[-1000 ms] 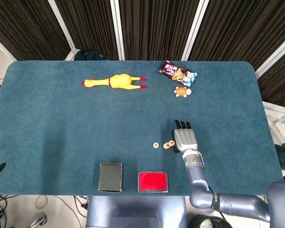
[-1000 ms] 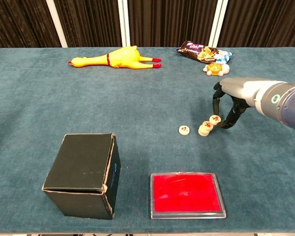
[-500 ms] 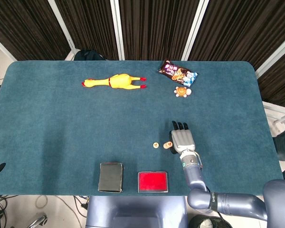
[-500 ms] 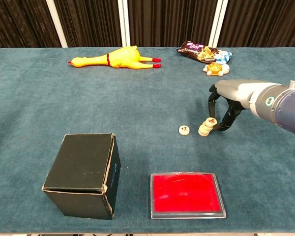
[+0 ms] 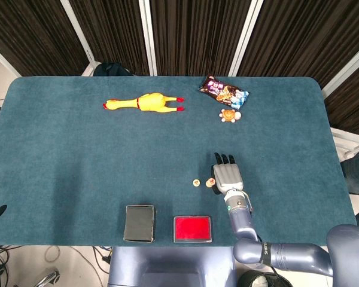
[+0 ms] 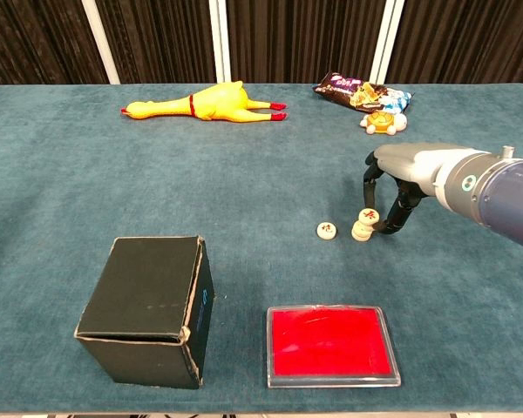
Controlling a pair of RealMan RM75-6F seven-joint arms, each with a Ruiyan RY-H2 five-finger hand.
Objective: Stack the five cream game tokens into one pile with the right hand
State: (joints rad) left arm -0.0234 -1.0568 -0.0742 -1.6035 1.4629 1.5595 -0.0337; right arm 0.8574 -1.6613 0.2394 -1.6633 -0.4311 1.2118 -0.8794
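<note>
A short pile of cream tokens [image 6: 362, 231] [image 5: 210, 183] stands on the blue table right of centre. My right hand [image 6: 394, 185] [image 5: 227, 176] arches over it with fingers pointing down. Thumb and a finger pinch a red-marked cream token [image 6: 369, 216] that sits tilted on top of the pile. One single token [image 6: 326, 230] [image 5: 195, 182] lies flat just left of the pile, apart from it. How many tokens the pile holds cannot be told. Of my left hand, only a black fingertip shows at the left edge of the head view.
A black box [image 6: 144, 296] and a red flat case [image 6: 329, 344] sit near the front edge. At the back lie a yellow rubber chicken [image 6: 209, 103], a snack bag [image 6: 353, 90] and a small orange toy [image 6: 382, 123].
My right hand has moved left and down, carrying the pinched token from beside the pile onto its top. The single token has not moved.
</note>
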